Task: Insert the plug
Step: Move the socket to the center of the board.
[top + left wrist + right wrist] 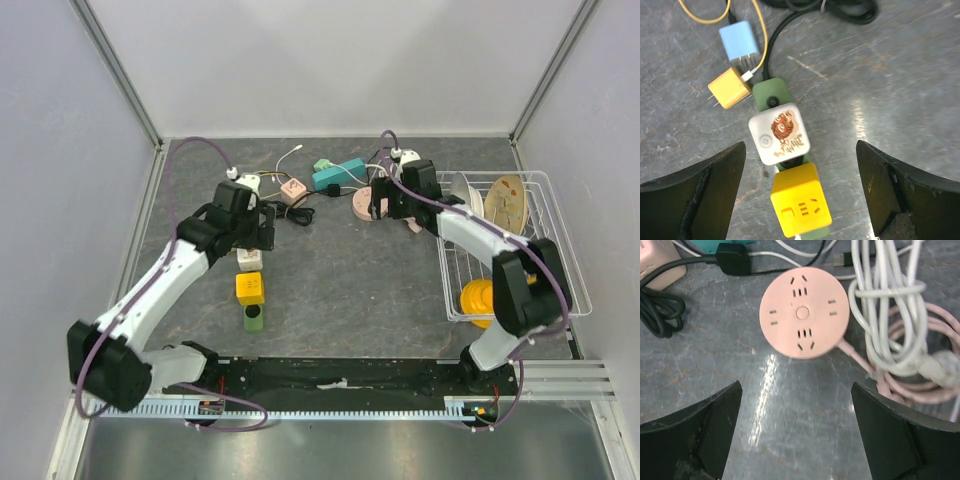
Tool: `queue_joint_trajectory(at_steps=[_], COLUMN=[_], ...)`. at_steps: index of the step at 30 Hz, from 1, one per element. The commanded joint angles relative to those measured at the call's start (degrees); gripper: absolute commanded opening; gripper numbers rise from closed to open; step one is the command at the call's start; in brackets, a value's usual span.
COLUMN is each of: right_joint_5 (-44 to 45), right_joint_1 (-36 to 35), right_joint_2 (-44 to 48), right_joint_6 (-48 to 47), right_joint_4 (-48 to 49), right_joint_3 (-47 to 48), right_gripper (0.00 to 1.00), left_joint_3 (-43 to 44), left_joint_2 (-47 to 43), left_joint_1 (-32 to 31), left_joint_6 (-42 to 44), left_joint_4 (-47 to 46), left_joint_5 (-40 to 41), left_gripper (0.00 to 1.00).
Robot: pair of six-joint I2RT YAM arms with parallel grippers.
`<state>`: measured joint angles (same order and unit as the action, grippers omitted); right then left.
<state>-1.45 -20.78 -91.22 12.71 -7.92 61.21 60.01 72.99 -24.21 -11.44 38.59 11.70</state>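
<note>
Both tools stand spread wide, pinching nothing. The left tool [800, 170] hangs over the green power strip [771, 95] at the left of the surface [890, 100], where the white plug [779, 133] sits pushed in beside a yellow cube [800, 200]. The right tool [796, 410] hovers by the round pink socket [803, 312]. Both tools are already well clear of the table.

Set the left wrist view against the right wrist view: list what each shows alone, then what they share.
Left wrist only: a green power strip carrying a white tiger-print cube and a yellow cube, plus a loose blue charger and a small yellow charger.
Right wrist only: a round pink socket, a black plug, a white cable coil and a pink cable.
Both: the grey table, and an open, empty gripper: the left gripper in one, the right gripper in the other.
</note>
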Motion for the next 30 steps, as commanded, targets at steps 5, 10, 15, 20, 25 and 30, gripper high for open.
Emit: queue_joint_trajectory(at_steps=[5,10,15,20,25,30], right_joint_5=[-6.9,-6.6,-6.7,-10.7,-12.9,-15.4], right_joint_1=[2.0,2.4,2.4,2.5,3.1,2.8], right_joint_2=[-17.9,-23.7,-24.0,-21.9,-20.3,-16.7], right_joint_6=[-1.8,-0.1,1.7,2.8,0.7,0.2], right_joint_4=[4.1,3.9,3.3,3.1,1.5,-0.2], right_joint_3=[15.3,18.2,15.5,9.3,7.3,3.8], right_gripper=[0.98,0.98,0.98,0.98,0.98,0.98], left_joint_3=[-6.8,-13.7,-18.5,-22.7,-25.0,-25.5], left_joint_2=[-18.7,-27.8,-31.6,-33.2,-34.1,-35.1], left_joint_1=[-0.1,-0.1,-0.1,-0.1,-0.1,-0.1], left_joint_6=[-0.2,0.1,1.1,1.2,1.9,2.0], left_joint_4=[-6.3,-10.0,-13.4,-16.3,-18.6,-18.8], left_joint_5=[-9.2,-7.8,-6.1,-4.8,-4.8,-2.8], left_gripper=[0.98,0.97,0.96,0.96,0.95,0.95])
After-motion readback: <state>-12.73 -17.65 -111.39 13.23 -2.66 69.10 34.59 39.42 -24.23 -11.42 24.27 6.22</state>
